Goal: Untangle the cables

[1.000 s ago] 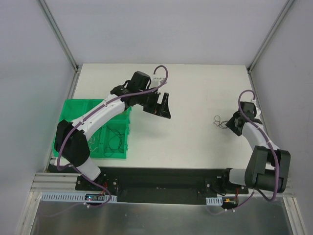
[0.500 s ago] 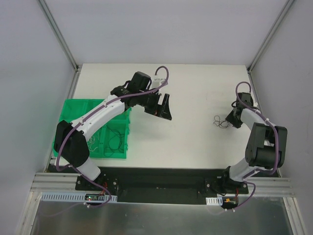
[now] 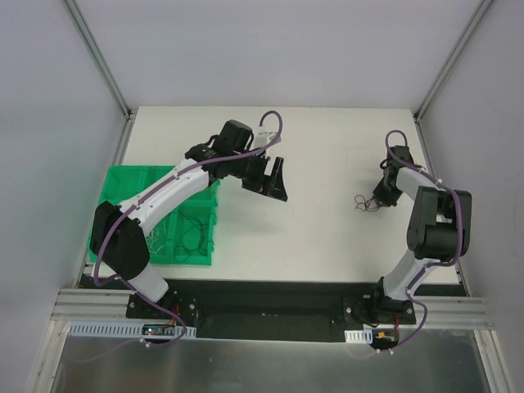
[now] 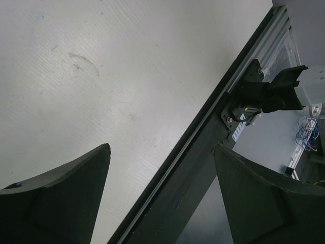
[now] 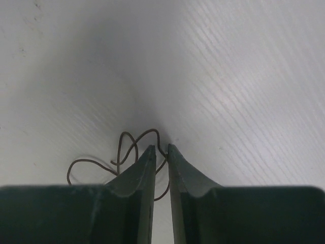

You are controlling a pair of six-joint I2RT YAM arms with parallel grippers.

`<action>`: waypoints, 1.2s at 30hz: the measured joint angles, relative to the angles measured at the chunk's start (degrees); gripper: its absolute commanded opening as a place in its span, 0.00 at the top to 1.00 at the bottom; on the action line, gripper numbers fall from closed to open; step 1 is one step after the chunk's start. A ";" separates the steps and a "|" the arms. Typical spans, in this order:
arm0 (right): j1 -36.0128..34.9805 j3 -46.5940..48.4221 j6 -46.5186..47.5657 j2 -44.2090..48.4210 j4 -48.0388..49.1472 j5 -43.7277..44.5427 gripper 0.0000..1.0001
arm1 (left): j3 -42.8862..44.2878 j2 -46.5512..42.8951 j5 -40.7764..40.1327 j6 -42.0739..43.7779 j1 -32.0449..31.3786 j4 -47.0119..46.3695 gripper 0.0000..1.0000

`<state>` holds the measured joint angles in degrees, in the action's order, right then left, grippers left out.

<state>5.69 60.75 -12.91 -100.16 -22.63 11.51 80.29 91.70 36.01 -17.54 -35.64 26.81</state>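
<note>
Two arms work over one white counter [image 3: 327,139]. There is one green bin [image 3: 123,176], divided into compartments, one small tangle of cables [image 3: 365,203] and two end effectors.

The tangle lies flat on the right part of the counter, nearer the right edge than the middle and well apart from the bin. From above it is only a few thin dark loops. The right wrist view shows one dark strand [image 5: 127,147] curling in loops on the surface.

The right end effector [image 3: 378,197] points down at the right side of the tangle. Its fingers [image 5: 134,195] are almost pressed together, with a thin slit left between the tips. Part of the strand runs into that slit, but I cannot tell whether it is truly pinched.

The left end effector [image 3: 277,180] hangs over the counter just right of the bin. Its two fingers [image 4: 66,201] are spread wide with nothing between them. Under them the left wrist view shows bare counter and the dark rail [image 4: 200,152] along the near edge, running on a slant.

The bin sits against the left edge, near the front corner, with the left arm [image 3: 176,192] crossing above it. A few thin wires [image 3: 194,233] lie in its near right compartment. A broad stretch of counter lies open between the left end effector and the tangle, and more behind both, up to the far edge.
</note>
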 measured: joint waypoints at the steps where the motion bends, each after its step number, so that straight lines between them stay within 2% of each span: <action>1: -0.09 0.24 0.17 -0.11 -0.17 -0.31 0.87 | -0.02 0.00 0.02 -0.02 -0.02 0.00 0.18; 4: -0.85 0.31 1.25 -0.20 -0.70 -0.46 1.00 | -0.09 0.00 0.07 -0.04 0.00 0.00 0.18; 9: -2.56 -2.71 2.34 2.08 1.27 -1.53 1.00 | -0.11 -0.13 1.01 -0.28 -0.02 0.00 0.18; 17: -8.98 -17.90 0.61 17.77 6.34 -14.34 1.00 | -0.22 -1.38 1.46 -0.90 -0.02 -0.20 0.18; 21: -14.73 -20.04 0.26 25.18 8.11 -19.89 1.00 | -0.31 -1.40 1.40 -0.81 0.00 -0.39 0.19; 26: -21.09 -20.41 -0.07 36.06 11.26 -25.40 1.00 | -1.18 -2.03 1.31 -0.15 0.00 -1.46 0.29; 31: -22.49 -22.69 -1.70 43.17 15.61 -29.16 1.00 | -2.73 -2.86 4.13 0.44 0.00 -4.15 0.29; 36: -22.75 -25.05 -4.39 43.50 20.04 -34.16 1.00 | -4.96 -2.84 8.50 0.35 -0.24 -8.17 0.27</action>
<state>-17.06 35.70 -17.30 -56.66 -2.59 -22.65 75.33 88.86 44.51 -17.19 -35.88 18.63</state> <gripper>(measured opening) 0.007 0.714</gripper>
